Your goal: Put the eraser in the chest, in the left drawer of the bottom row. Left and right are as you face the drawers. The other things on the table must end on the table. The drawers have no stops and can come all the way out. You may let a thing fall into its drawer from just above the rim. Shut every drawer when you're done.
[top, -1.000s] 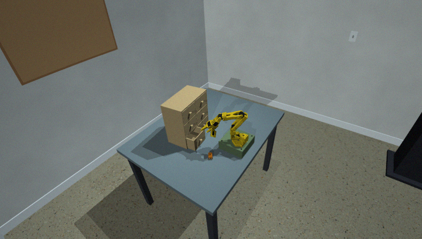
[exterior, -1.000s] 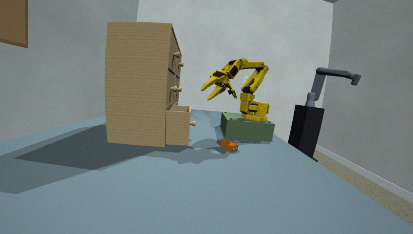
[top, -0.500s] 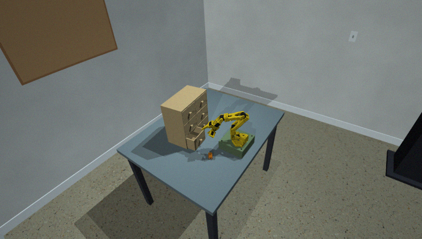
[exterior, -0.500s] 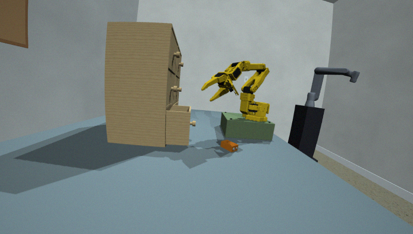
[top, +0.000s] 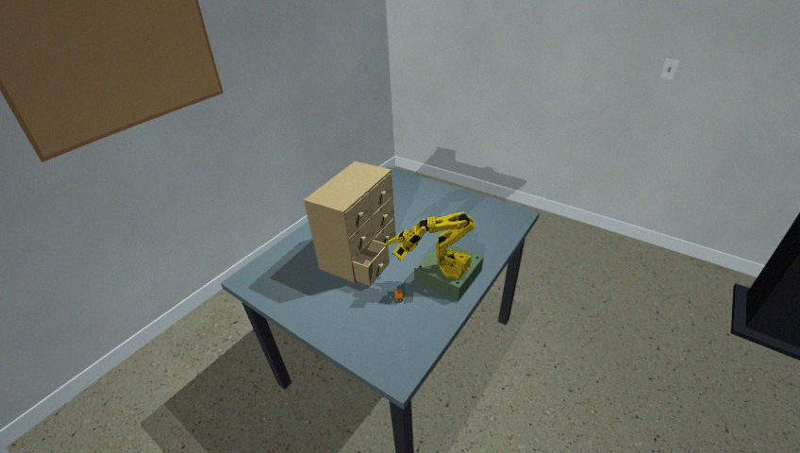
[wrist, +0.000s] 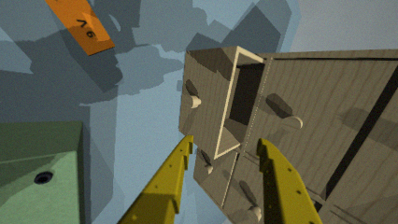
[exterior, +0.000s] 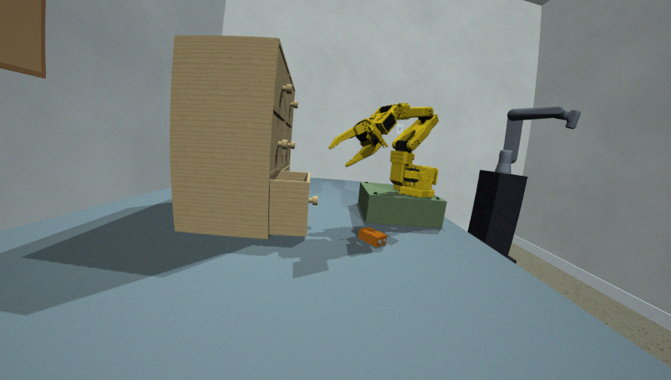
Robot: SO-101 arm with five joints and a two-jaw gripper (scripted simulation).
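Orange only on the battery [top: 398, 294] [exterior: 370, 237] [wrist: 75, 21], marked 9 V and lying on the table [top: 358, 336] [exterior: 329, 305] [wrist: 149, 117], between the chest [top: 334, 235] [exterior: 221, 136] [wrist: 336, 89] by the wallward long edge and the green block [top: 435, 280] [exterior: 404, 211] [wrist: 42, 201] by the opposite one. Saw no eraser in any view; could not tell whether hidden in the bottom-left drawer [top: 363, 273] [exterior: 289, 202] [wrist: 206, 119], open with a dark inside. Found the gripper [top: 391, 250] [exterior: 339, 156] [wrist: 225, 138] partly spread, pinching nothing, above and before that drawer. Judged the eraser probably light, slightly springy, hard to break and not slippery: best taken across the narrow sides, around mid-length, with modest squeeze. If already inside, needed no hold, only a gentle, straight push on the drawer front.

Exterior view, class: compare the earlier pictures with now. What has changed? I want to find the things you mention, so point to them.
The gripper's [top: 391, 250] [exterior: 338, 157] [wrist: 225, 139] jaws have spread wider. The grey arm [exterior: 536, 113] behind has shifted slightly up and left in view. Nothing was gripped or released. The 9 V battery [top: 398, 294] [exterior: 372, 237] [wrist: 86, 30] and open drawer [top: 361, 273] [exterior: 288, 207] [wrist: 207, 79] stayed put.
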